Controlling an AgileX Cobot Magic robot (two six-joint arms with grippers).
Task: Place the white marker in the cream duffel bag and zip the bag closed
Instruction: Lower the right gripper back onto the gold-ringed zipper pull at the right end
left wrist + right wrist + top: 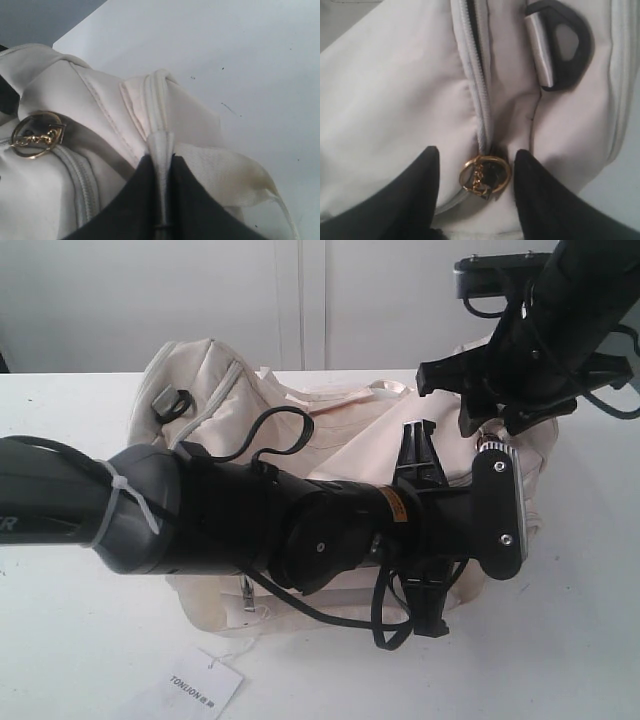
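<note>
The cream duffel bag lies on the white table, mostly behind my left arm. In the left wrist view my left gripper is shut on a cream strap at the bag's end, near the gold ring zip pull. My right gripper is open, one finger on each side of the same gold ring pull at the end of the top zip. It sits over the bag's right end. The white marker is not in view.
A black D-ring sits on the bag beside the zip, another at the bag's left end. A white paper hang tag lies on the table in front of the bag.
</note>
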